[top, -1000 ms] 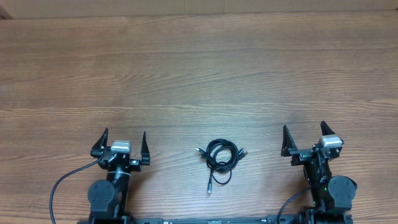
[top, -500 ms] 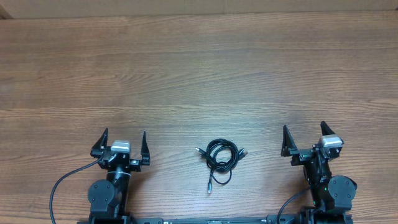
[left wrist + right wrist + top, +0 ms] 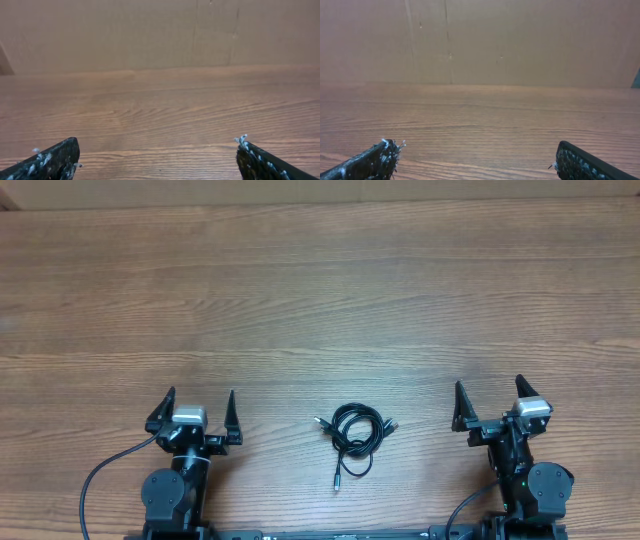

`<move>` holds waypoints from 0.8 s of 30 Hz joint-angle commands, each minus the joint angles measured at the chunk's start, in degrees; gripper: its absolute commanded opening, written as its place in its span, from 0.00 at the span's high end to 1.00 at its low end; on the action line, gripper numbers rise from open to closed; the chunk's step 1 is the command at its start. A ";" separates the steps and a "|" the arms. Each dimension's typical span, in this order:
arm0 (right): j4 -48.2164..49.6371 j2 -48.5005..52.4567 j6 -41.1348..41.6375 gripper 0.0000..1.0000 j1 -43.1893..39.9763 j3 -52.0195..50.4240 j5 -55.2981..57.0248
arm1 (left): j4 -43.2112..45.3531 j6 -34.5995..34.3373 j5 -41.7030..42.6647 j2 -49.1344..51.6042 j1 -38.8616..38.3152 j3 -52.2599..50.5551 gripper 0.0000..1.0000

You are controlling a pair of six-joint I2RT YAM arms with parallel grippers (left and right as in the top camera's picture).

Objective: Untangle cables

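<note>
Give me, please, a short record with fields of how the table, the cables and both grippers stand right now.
surface: wooden table
cables: thin black cords bunched in one small coil, lying between the two arms, one plug end trailing toward the robot
left gripper: open, empty, apart from the cables
right gripper: open, empty, apart from the cables
task: untangling not yet begun

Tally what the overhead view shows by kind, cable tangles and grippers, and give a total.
cable tangle: 1, number of cords unclear
grippers: 2, left gripper and right gripper, both open
Total: 3
</note>
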 commanded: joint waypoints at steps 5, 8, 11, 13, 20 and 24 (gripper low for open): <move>0.15 -0.68 -0.26 0.00 0.48 -0.61 0.74 | -7.21 -2.69 2.21 -0.55 0.33 4.20 0.00; 0.15 -0.68 -0.26 0.00 0.48 -0.61 0.74 | -11.32 -2.49 2.19 -0.55 0.33 7.08 0.00; 0.15 -0.68 -0.26 0.00 0.48 -0.61 0.74 | -13.70 -2.49 2.21 -0.52 0.33 9.55 0.00; 0.15 -0.68 -0.26 0.00 0.48 -0.61 0.74 | -14.95 -2.49 2.21 -0.50 0.33 10.88 0.00; 0.15 -0.68 -0.26 0.00 0.48 -0.61 0.74 | -17.27 -3.23 2.67 -0.50 0.33 12.92 0.00; 0.15 -0.68 -0.26 0.00 0.48 -0.61 0.72 | -19.47 -4.22 2.82 -0.48 0.33 13.84 0.00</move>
